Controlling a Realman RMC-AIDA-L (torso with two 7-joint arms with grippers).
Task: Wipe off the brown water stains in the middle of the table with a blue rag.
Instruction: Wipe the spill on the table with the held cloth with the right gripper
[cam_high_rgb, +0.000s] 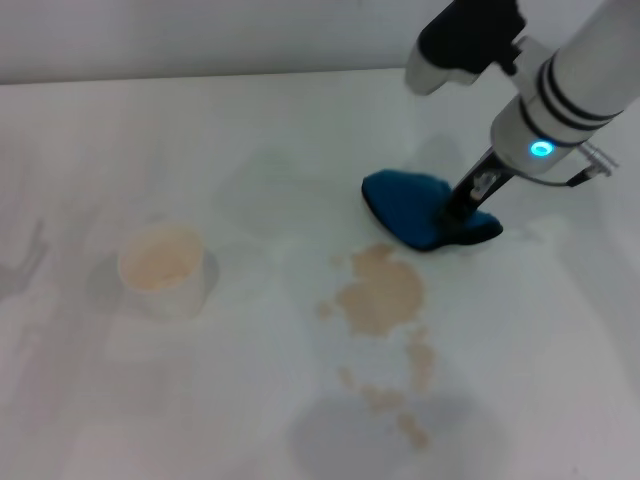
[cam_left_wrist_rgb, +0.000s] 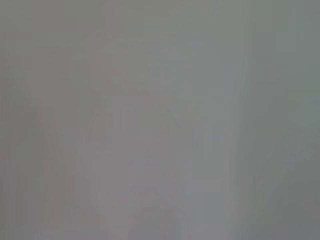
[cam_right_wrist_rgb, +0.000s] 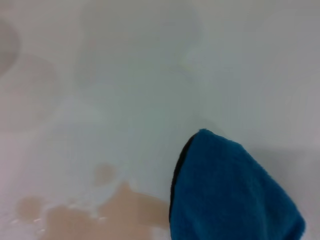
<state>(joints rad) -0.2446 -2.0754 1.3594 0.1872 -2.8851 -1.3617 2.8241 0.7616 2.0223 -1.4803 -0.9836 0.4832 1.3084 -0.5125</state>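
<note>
The blue rag (cam_high_rgb: 410, 210) lies on the white table (cam_high_rgb: 250, 130) just beyond the brown water stains (cam_high_rgb: 382, 295), whose droplets trail toward the near edge. My right gripper (cam_high_rgb: 462, 215) comes down from the upper right and is shut on the rag's right side, with the cloth bunched around its dark fingers. In the right wrist view the blue rag (cam_right_wrist_rgb: 227, 192) sits beside the tan stain (cam_right_wrist_rgb: 107, 212) on the table. My left gripper is out of the head view; the left wrist view shows only blank grey.
A small whitish cup (cam_high_rgb: 163, 268) holding tan liquid stands on the table to the left of the stains. A grey shadow lies on the table near the front edge below the droplets.
</note>
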